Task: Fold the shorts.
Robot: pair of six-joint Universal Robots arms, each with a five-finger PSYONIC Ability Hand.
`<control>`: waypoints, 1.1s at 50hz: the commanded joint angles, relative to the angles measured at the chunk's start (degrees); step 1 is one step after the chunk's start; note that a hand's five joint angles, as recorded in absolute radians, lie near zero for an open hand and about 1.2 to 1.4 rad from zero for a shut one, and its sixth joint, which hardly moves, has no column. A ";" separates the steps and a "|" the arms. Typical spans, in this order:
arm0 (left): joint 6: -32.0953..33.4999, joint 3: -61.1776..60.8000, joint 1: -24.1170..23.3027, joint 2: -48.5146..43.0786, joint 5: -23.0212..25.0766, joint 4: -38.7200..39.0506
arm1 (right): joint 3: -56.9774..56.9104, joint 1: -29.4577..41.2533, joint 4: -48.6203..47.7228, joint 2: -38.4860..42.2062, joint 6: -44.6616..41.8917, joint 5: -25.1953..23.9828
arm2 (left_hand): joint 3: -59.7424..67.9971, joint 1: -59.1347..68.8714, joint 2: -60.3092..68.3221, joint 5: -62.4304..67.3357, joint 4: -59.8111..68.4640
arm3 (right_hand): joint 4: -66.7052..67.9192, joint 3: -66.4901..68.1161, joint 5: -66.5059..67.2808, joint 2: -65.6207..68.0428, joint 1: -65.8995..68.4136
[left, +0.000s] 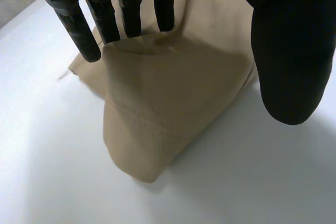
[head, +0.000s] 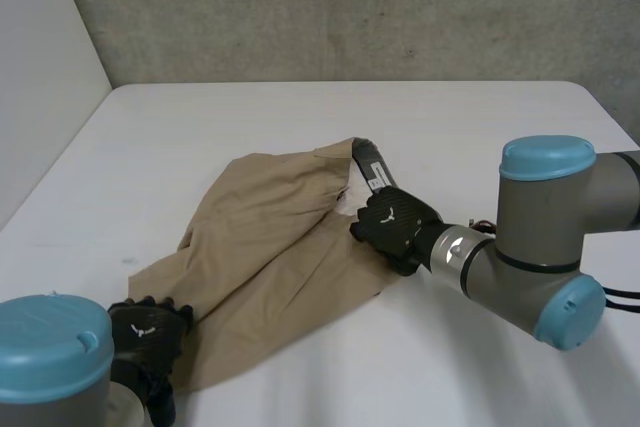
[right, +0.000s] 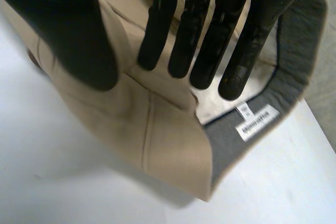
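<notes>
Where the shorts lie: middle of the frame on the white surface; tan, rumpled, grey-lined waistband toward the upper right.
Left hand: lower left of the frame, pinching a hem corner between straight fingers and thumb.
Right hand: right of centre, fingers inside the waistband, thumb outside, gripping it near the white label.

head: overhead, looking down | wrists: close-up | shared: shorts
</notes>
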 commanded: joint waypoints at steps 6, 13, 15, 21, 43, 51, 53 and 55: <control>4.75 -0.96 1.66 -1.42 0.20 9.40 | 0.94 -0.65 3.76 -3.07 1.12 8.14 | 0.40 0.56 0.05 0.70 0.31 | 20.54 20.69 22.32 20.11 30.13; 5.28 -0.52 1.48 -2.83 0.29 11.68 | 6.30 -1.18 16.84 -10.27 1.99 8.40 | 19.34 19.50 18.99 19.64 19.25 | 20.54 20.69 22.32 20.11 30.13; 5.28 -0.52 1.48 -2.83 0.29 12.12 | 6.84 -1.79 19.93 -10.90 1.91 8.40 | 28.11 28.27 27.76 28.41 28.02 | 20.54 20.69 22.32 20.11 30.13; 5.46 -0.35 1.83 -2.39 0.38 12.65 | 4.48 -2.32 19.18 -12.56 7.33 7.26 | 58.72 58.88 58.38 59.02 58.63 | -21.00 -20.85 -19.22 -21.43 -11.41; 10.03 -0.44 0.87 15.79 0.47 12.30 | -37.96 7.17 31.53 14.65 13.86 -4.41 | 63.79 63.95 63.45 64.09 63.70 | -34.91 -34.76 -33.13 -35.34 -25.32; 10.12 0.97 0.16 20.90 0.56 12.39 | -46.15 7.52 34.01 21.00 13.95 -6.36 | 63.79 63.95 63.45 64.09 63.70 | -34.91 -34.76 -33.13 -35.34 -25.32; 10.12 1.32 0.08 20.99 0.73 12.39 | -46.77 7.78 33.92 21.62 13.95 -6.36 | 63.79 63.95 63.45 64.09 63.70 | -34.91 -34.76 -33.13 -35.34 -25.32; 10.03 1.76 0.08 21.08 1.52 12.39 | -47.56 7.96 33.83 22.49 13.95 -6.36 | 63.79 63.95 63.45 64.09 63.70 | -34.24 -34.10 -32.46 -34.67 -24.66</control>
